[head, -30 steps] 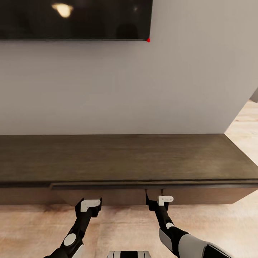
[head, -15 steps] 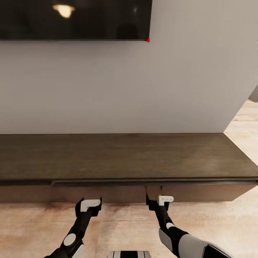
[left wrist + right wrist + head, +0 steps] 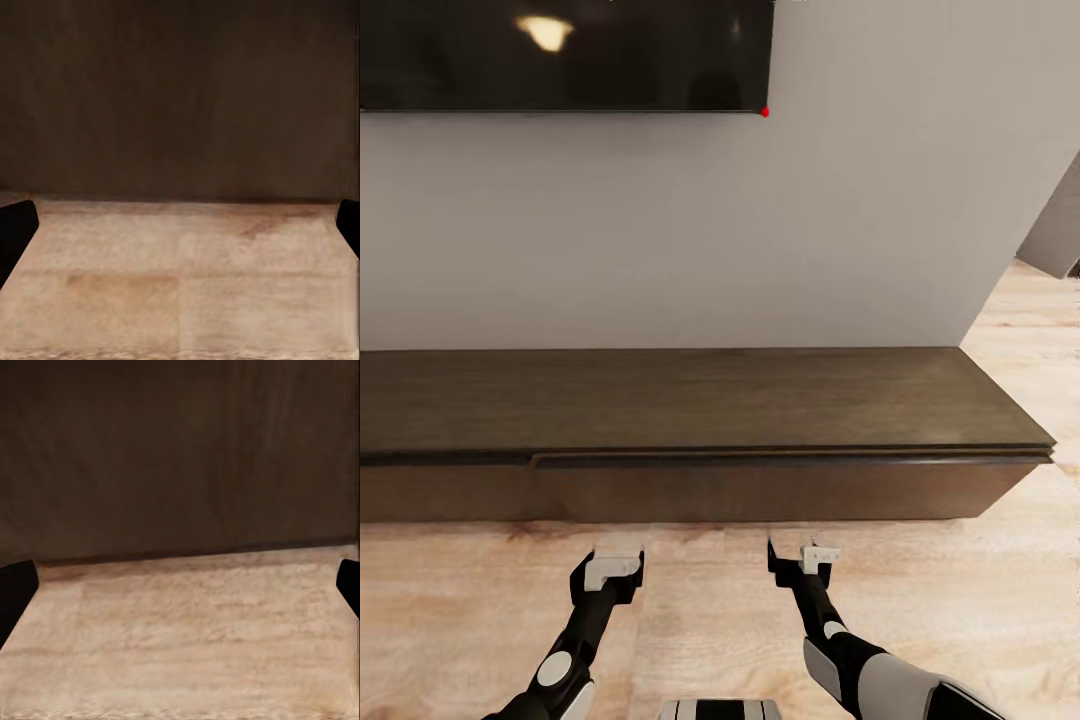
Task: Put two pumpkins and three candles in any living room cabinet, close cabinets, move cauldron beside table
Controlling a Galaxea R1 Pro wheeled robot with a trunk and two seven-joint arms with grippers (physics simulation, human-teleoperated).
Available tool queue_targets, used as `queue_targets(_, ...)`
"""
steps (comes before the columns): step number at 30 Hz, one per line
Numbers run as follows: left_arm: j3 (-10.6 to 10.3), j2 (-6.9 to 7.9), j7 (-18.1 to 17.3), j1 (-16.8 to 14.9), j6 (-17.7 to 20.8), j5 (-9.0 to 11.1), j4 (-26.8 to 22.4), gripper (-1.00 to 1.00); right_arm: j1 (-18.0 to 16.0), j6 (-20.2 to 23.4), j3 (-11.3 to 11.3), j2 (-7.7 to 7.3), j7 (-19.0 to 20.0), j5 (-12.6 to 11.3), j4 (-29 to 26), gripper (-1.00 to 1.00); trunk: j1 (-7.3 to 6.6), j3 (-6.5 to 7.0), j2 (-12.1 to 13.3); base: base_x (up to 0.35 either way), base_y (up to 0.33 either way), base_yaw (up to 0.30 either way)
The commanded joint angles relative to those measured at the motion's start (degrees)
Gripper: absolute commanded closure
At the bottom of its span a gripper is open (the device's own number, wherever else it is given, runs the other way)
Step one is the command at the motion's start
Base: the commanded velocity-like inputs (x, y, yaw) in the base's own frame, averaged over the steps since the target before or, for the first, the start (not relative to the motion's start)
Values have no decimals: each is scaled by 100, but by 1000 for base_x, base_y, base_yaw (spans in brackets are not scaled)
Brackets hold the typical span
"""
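the long dark-brown cabinet (image 3: 700, 420) is seen in the head view along the white wall, under the black tv (image 3: 560, 55), with the light plank floor (image 3: 960, 600) in front of it. a front panel (image 3: 790, 462) towards the right part of the unit stands slightly proud of the rest, so it is judged to be not fully shut. the left gripper (image 3: 612, 568) and the right gripper (image 3: 807, 556) are held low over the floor, near the cabinet front but apart from it. in both wrist views the dark fingers (image 3: 15, 229) (image 3: 15, 585) are seen at the far edges of the frame, spread wide, and nothing is held between them.

the step in hand is judged to be the closing of the cabinet. the next move is thought to call for the backing away from the cabinet to be kept up, with both grippers held still. no pumpkins, candles or cauldron can be made out here.
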Motion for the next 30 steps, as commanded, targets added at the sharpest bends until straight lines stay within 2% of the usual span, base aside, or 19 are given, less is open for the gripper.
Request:
queue_targets(1,-33,9,39,-7,-35,60,-1,-100,-2,-14,51,1,-34,0,-2,-100,-5,-4,-2,-345,0,0)
queue_targets(9,-34,9,37,-7,-31,60,-1,-100,-2,32,50,7,-17,85,-6,-100,-5,-4,-2,-345,0,0)
queue_targets(11,-33,9,37,-7,-28,60,-1,-100,-2,309,49,9,-18,97,-14,-100,-5,-4,-2,-345,0,0)
queue_targets(15,-33,9,37,-7,-21,60,-1,-100,-2,528,48,3,-21,107,-54,-100,-5,-4,-2,-345,0,0)
queue_targets(26,-33,9,28,-7,-9,60,-1,-100,-2,580,47,3,-21,102,-76,-100,-5,-4,-2,-338,0,0)
queue_targets(30,-33,9,28,-7,-9,59,-1,-100,-2,619,48,7,-21,103,-76,-100,-5,-4,-2,-115,0,0)
